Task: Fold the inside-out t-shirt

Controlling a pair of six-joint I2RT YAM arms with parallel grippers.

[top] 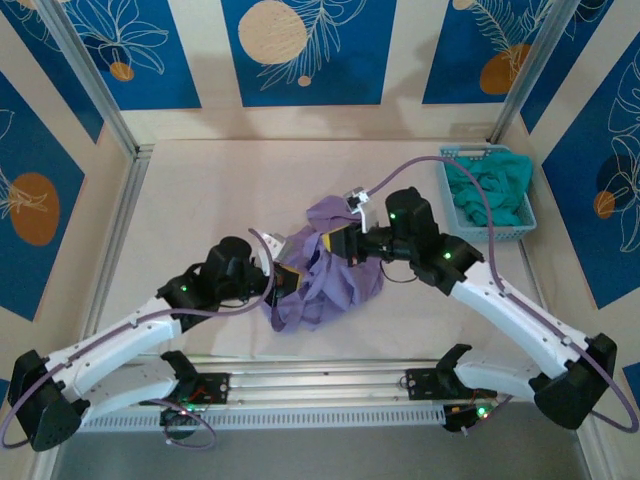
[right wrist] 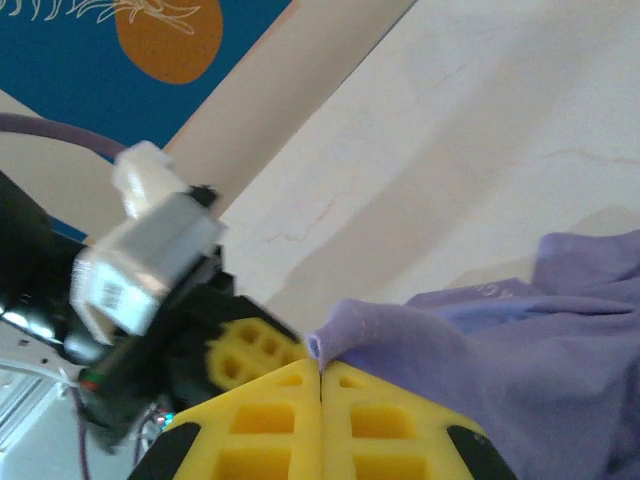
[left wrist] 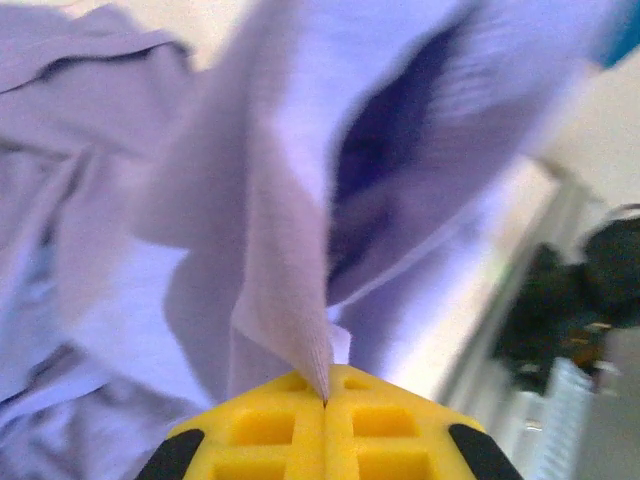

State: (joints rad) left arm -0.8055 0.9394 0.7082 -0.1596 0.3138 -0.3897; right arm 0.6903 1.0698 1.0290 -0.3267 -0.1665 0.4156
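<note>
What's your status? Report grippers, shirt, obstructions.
Left gripper shut on a fold of the t-shirt. Right gripper shut on its edge. Shirt bunched mid-table, not yet folded. Teal garment in the basket far right, clear of the work.

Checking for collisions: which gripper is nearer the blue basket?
Right. The right gripper grips the t-shirt just left of the basket; the left gripper grips it farther left.

Pretty plain lavender-purple on the inside-out t-shirt (top: 325, 280). Bright yellow with black corners on the left claw (left wrist: 325, 400) and right claw (right wrist: 320, 370). Right of the t-shirt, teal-green garment (top: 485, 185) in a pale blue basket (top: 487, 151). Cream table (top: 200, 200) underneath. Behind the t-shirt, deep blue wall panels (top: 330, 75) with white leaf outlines and orange-ish circles.
</note>
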